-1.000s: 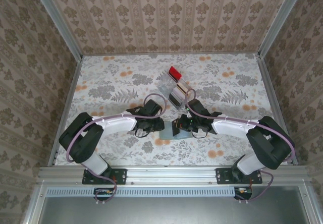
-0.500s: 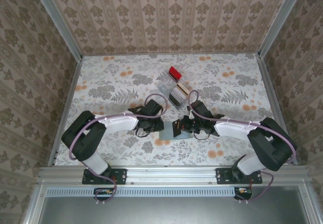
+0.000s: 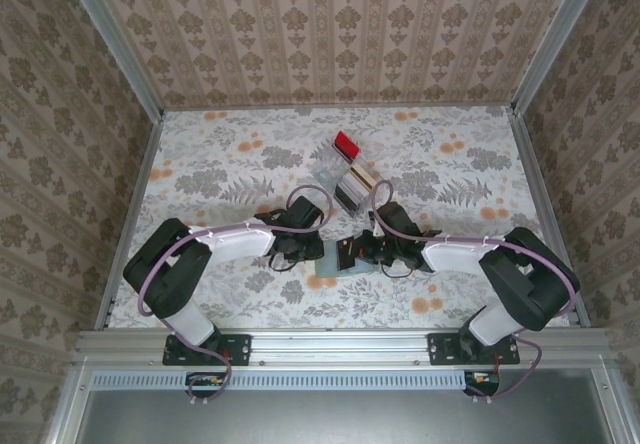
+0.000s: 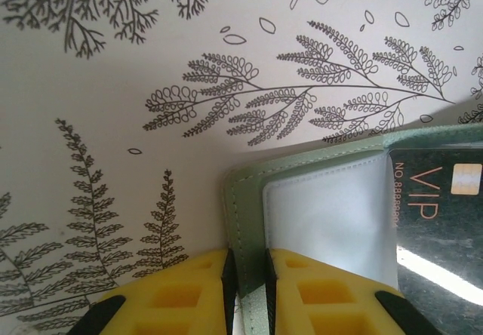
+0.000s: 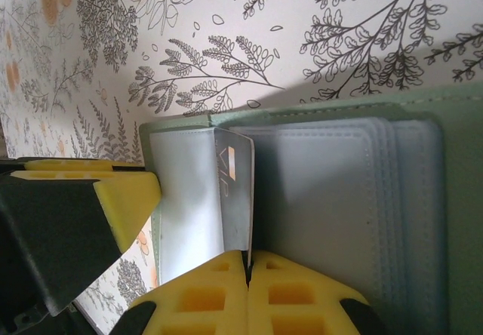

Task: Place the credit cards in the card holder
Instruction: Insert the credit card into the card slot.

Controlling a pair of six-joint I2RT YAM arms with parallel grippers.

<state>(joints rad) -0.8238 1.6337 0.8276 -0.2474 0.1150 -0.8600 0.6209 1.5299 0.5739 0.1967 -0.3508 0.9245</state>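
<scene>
Table [image 3: 200,154] has a floral cloth and patterned walls on three sides. Left arm [image 3: 225,239] and right arm [image 3: 460,252] both reach inward and meet low at near-centre. Clear tray [image 3: 330,169] with a red end piece [image 3: 346,144] sits further back, well apart from the grippers, and a stack of credit cards [image 3: 352,189] stands in its near end. Card holder [image 3: 333,266], sage green, lies open and flat on the cloth between the two wrists. Its inner side faces up: a pale window pocket toward the left arm, stacked slots toward the right. Left gripper [image 4: 249,290] pinches the holder's green outer edge, which runs through the narrow gap between the yellow fingers [image 4: 181,293]. Right gripper [image 5: 247,290] has its pads pressed together on one edge of a dark grey card [image 5: 235,199] marked VIP. The card stands on edge over the holder, beside the stacked slots. Whether its far edge sits inside a slot cannot be told.
</scene>
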